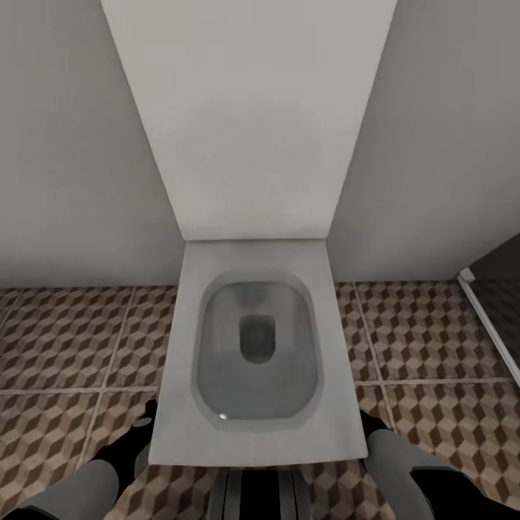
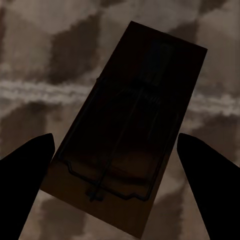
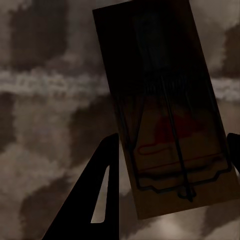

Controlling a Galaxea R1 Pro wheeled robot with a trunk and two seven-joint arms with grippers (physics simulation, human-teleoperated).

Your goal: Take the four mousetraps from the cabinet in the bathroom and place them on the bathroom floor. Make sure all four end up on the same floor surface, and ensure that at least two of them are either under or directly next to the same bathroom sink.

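I'm facing a toilet, its bowl dead ahead at 12 o'clock, with patterned floor on both sides. My left gripper hangs low at about 7 o'clock, fingers spread wide, with a mousetrap between them, its edges meeting both fingers. My right gripper, near 5 o'clock, frames a second trap; one finger sits beside its long edge, but I can't tell whether I'm clamping it. Both traps look like light, stiff, flat boards. I'd judge the bare long edges the place to pinch, keeping off the wire bar and spring, which could snag or snap.
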